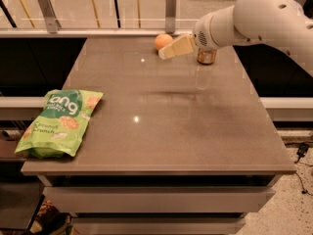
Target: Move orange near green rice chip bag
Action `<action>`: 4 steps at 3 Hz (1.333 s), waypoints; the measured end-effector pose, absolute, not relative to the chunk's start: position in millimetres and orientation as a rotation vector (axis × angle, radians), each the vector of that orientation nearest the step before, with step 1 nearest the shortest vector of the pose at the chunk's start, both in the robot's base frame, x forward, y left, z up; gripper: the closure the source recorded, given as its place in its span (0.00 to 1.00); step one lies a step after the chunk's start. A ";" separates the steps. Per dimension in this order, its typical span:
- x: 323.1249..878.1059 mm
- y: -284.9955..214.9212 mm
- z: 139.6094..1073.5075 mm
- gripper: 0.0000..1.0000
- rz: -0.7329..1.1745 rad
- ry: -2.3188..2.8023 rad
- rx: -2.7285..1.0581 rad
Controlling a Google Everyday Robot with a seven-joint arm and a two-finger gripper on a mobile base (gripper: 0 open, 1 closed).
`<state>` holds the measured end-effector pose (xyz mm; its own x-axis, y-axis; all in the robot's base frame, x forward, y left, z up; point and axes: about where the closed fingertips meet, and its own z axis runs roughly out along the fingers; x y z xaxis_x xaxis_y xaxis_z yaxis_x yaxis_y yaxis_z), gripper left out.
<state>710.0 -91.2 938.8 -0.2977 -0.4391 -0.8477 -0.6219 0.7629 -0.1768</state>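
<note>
The orange (162, 40) sits at the far edge of the grey table (161, 111), near the middle. My gripper (165, 54) reaches in from the right on a white arm. It hovers just in front of the orange and a little to its right, with its tip overlapping the fruit's lower edge. It holds nothing that I can see. The green rice chip bag (61, 121) lies flat at the table's front left corner, far from the orange.
A gold-brown drink can (207, 57) stands at the far right of the table, partly hidden behind the arm (254, 18). A rail with upright posts (170, 9) runs behind the table's far edge. The floor drops away on the right.
</note>
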 end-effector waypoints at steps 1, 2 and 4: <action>725.7 -81.0 932.2 0.00 0.236 1.955 -0.793; 744.0 -78.5 926.9 0.00 0.249 1.964 -0.759; 784.5 -77.0 919.7 0.00 0.268 1.950 -0.668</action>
<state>784.5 -77.0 919.7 -0.3328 -0.3352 -0.8814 -0.5607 0.8219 -0.1008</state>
